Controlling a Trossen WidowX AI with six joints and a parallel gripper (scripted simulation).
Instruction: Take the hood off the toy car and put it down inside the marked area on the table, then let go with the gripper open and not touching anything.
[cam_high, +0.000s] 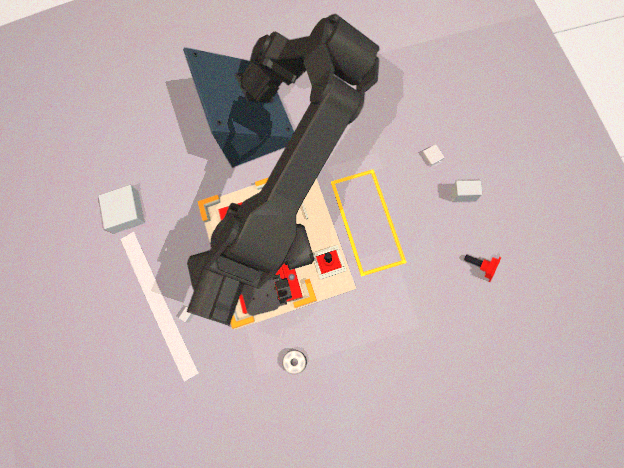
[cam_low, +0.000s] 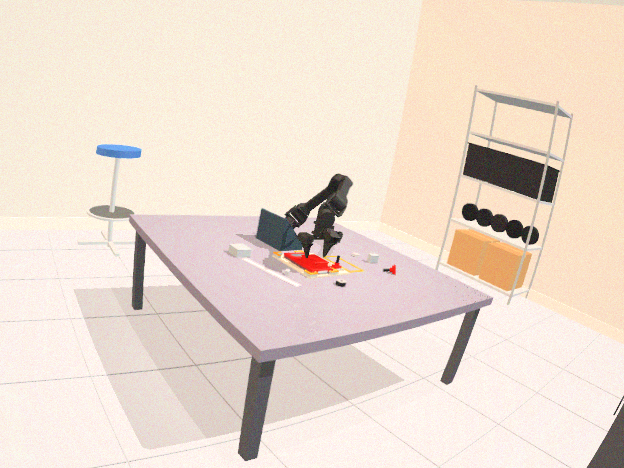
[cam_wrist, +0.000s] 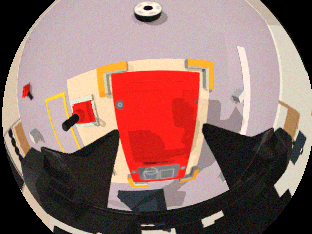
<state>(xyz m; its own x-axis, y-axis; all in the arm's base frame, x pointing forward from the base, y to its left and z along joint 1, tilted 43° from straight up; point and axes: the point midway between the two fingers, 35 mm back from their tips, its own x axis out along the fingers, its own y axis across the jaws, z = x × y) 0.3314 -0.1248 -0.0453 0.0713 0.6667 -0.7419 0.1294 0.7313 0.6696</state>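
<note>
The toy car is a flat red body (cam_high: 294, 290) (cam_low: 308, 261) (cam_wrist: 155, 112) between orange corner brackets on a beige board (cam_high: 325, 226) (cam_wrist: 82, 85). A grey detail shows at its lower end in the wrist view. I cannot tell the hood's outline from the rest of the red surface. The marked area is a yellow outline (cam_high: 388, 216) (cam_wrist: 55, 97) on the table beside the board, with nothing inside it. My gripper (cam_low: 316, 256) (cam_wrist: 162, 131) is open and empty, pointing down just above the car, one finger towards each long side. Whether it touches the car is unclear. The arm hides much of the car in the top view.
A red square with a black peg (cam_high: 328, 259) (cam_wrist: 83, 112) stands on the board. A dark blue slanted panel (cam_high: 209, 93) (cam_low: 274, 231) rises behind it. A white-black wheel (cam_high: 287, 361) (cam_wrist: 148, 16), a red-black piece (cam_high: 489, 268), pale blocks (cam_high: 119, 209) (cam_high: 468, 190) and a white strip (cam_high: 161, 309) lie around.
</note>
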